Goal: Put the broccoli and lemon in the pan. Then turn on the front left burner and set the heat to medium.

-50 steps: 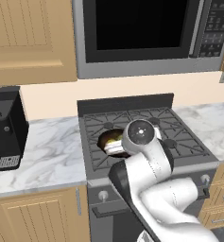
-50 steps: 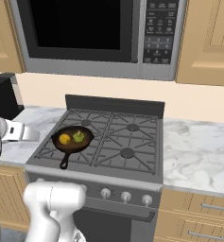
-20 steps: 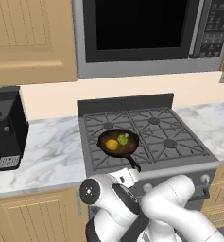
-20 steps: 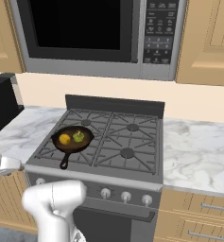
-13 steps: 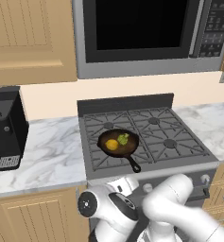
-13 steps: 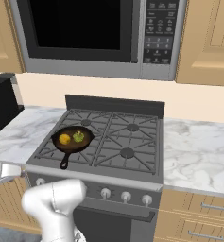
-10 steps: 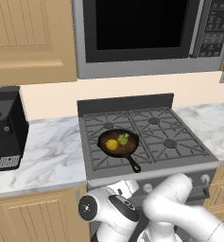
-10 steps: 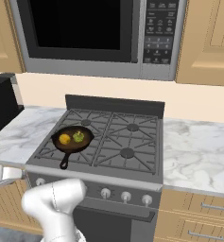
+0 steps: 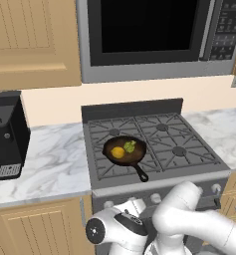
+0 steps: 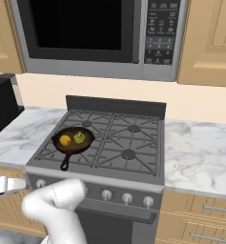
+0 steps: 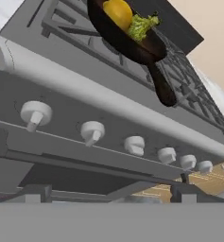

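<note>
The dark pan sits on the stove's front left grate, its handle pointing toward the front edge. Inside it lie the yellow lemon and the green broccoli, side by side. The pan covers the front left burner. In the hand view the pan shows from below and in front, with the lemon and broccoli in it. My gripper is low in front of the stove's control panel, open and holding nothing. Several grey knobs face it, the leftmost knob closest.
A black coffee machine stands on the marble counter left of the stove. The microwave hangs above the range. The oven door handle runs under the knobs. Wooden cabinets flank the oven.
My arm has come down from higher up in front of the stove. In the last second it sank slightly lower. The pan, lemon and broccoli have not moved; the jaws stay open.
</note>
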Controlling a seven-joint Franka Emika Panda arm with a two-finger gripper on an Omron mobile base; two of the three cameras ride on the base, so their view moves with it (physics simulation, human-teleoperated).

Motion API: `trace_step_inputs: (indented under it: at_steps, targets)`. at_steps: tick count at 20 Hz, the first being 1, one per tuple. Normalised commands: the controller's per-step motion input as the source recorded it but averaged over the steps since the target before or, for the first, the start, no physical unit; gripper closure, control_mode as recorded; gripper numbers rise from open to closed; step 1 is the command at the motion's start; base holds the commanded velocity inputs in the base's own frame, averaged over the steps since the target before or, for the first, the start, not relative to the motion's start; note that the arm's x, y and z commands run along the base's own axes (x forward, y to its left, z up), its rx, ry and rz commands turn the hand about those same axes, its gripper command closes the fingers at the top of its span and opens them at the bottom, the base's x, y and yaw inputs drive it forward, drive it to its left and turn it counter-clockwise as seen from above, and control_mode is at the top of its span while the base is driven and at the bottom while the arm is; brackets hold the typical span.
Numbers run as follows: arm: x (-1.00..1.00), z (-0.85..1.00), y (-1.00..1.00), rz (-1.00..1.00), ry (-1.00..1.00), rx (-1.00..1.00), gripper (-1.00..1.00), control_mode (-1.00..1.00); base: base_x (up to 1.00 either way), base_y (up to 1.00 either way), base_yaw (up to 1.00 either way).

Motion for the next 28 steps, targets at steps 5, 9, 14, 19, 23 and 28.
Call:
trace_step_inputs:
  at_steps: [5, 9, 14, 19, 23, 28]
  targets:
    - [0.00, -0.37, 0.11, 0.00, 0.00, 0.00, -1.00, -1.00, 0.00, 0.00, 0.00]
    - [0.00, -0.38, 0.13, 0.00, -0.01, 0.00, -1.00, -1.00, 0.00, 0.00, 0.00]
    - [0.00, -0.39, 0.09, 0.04, -0.08, 0.00, -1.00, -1.00, 0.00, 0.00, 0.00]
    - [0.00, -0.38, 0.05, 0.08, -0.16, 0.00, -1.00, -1.00, 0.00, 0.00, 0.00]
    - [0.00, -0.31, 0.00, 0.10, -0.17, 0.00, -1.00, -1.00, 0.00, 0.00, 0.00]
    - [0.00, -0.17, 0.00, 0.06, -0.03, 0.06, -1.00, -1.00, 0.00, 0.00, 0.00]
